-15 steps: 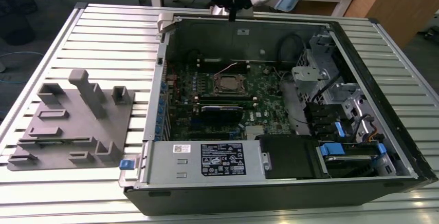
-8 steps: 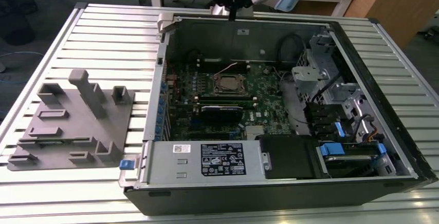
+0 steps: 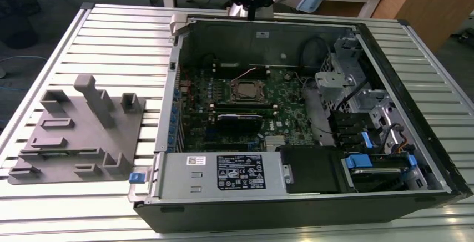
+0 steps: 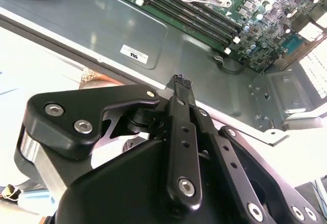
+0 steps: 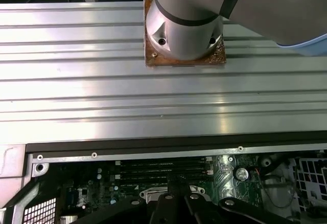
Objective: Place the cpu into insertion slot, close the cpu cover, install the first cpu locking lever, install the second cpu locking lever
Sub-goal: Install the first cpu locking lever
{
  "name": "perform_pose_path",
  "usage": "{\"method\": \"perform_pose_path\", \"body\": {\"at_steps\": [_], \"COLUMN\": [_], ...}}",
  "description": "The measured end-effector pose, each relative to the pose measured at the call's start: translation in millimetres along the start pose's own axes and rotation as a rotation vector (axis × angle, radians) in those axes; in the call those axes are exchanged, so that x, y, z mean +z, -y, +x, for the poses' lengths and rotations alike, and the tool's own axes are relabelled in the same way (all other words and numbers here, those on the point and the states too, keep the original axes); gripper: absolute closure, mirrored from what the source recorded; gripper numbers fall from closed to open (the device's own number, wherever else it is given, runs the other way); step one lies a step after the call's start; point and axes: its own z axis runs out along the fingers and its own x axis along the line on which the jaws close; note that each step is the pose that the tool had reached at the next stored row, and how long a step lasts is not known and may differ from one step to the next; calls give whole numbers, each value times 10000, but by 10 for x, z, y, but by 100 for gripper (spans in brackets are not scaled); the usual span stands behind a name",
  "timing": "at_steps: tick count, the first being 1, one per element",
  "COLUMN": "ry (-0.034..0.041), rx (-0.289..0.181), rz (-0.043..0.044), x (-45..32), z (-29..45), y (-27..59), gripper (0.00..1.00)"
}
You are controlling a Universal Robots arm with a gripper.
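- Nearest in the exterior view, a grey fixture block [image 3: 81, 136] sits on the slatted desk [image 3: 96, 36]. It is just beside the open computer case [image 3: 166, 109], on the exterior view's left.
- Mid-case, on the green board, you have the insertion slot [image 3: 248, 91]. It is a square dark socket with a silvery metal rim, lying flat.
- You cannot single out the cpu with certainty. In the second wrist view, pale metal inside that rim may be its top, which would put it in the slot. Treat this as unconfirmed.
- Handling, as a judgement: the chip is light, thin and stiff, with a smooth top that gives little grip. Its underside contacts and the socket pins are fragile. Take it by two opposite edges, held level, with a light squeeze.
- Beyond the socket, long black memory slots [image 4: 199, 17] lie between it and the far case wall.
- Farther on, the claw [image 4: 180, 83] hangs over that far wall, well apart from the slot. Its fingers are closed together, and you can see nothing between them.
- Farthest, the arm's base [image 5: 184, 24] stands on the desk behind the case.
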Motion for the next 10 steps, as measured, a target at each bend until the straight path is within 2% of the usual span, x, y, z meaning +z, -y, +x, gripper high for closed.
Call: {"method": "perform_pose_path", "body": {"at_steps": [10], "ry": [-1], "rx": [0], "rz": [1], "x": [-41], "z": [-2], "y": [-12], "gripper": [90]}}
